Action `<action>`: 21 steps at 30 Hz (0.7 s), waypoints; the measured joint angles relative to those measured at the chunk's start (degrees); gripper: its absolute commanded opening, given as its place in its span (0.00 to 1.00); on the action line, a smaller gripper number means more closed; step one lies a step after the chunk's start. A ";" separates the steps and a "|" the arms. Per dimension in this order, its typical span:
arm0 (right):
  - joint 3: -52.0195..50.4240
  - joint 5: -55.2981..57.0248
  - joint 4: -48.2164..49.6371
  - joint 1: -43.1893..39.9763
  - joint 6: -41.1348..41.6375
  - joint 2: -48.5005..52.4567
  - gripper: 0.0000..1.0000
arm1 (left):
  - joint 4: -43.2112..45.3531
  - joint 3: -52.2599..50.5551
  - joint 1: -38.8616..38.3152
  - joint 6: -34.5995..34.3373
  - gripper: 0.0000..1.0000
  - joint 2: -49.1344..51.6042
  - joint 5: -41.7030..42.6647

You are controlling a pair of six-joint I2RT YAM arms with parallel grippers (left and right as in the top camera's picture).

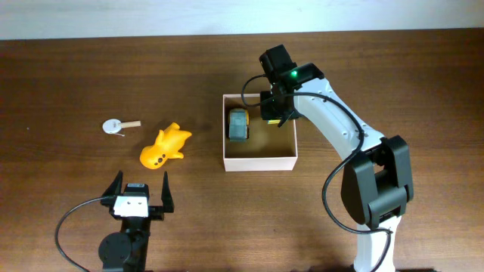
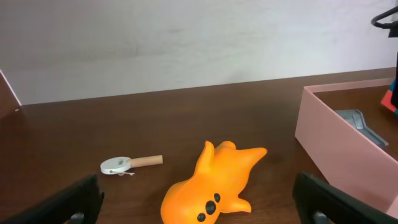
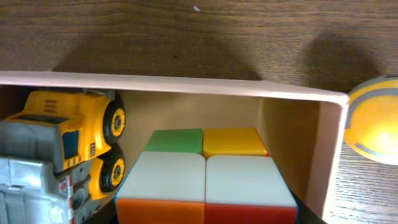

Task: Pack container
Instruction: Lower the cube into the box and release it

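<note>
The container (image 1: 257, 165) is a square white-walled box with a tan inside, at the table's middle; it also shows in the left wrist view (image 2: 336, 149) and the right wrist view (image 3: 186, 84). A yellow and grey toy truck (image 1: 239, 123) (image 3: 62, 137) lies in its left half. My right gripper (image 1: 274, 109) is over the container's back right and is shut on a colour-tiled cube (image 3: 205, 177), up near the box's rim. An orange toy (image 1: 165, 147) (image 2: 217, 180) lies left of the container. My left gripper (image 1: 141, 183) (image 2: 202, 202) is open and empty, just in front of it.
A small white disc with a wooden handle (image 1: 117, 125) (image 2: 121, 164) lies at the far left. A yellow ball with grey stripes (image 3: 373, 118) sits on the table just outside the container's wall, seen only in the right wrist view.
</note>
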 measured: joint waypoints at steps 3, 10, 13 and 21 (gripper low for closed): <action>0.00 0.57 0.11 0.00 0.31 0.15 0.48 | 0.00 0.00 0.00 0.00 0.99 0.00 0.00; 0.00 0.92 0.31 0.00 0.52 0.28 0.63 | -0.02 0.00 0.00 0.00 0.99 0.00 0.00; 0.00 0.98 0.31 0.04 0.50 0.28 0.63 | -0.02 0.00 0.00 0.00 0.99 0.00 0.00; 0.00 -2.10 1.53 0.04 -1.03 0.28 0.52 | -0.02 0.00 0.00 0.00 0.99 0.00 0.00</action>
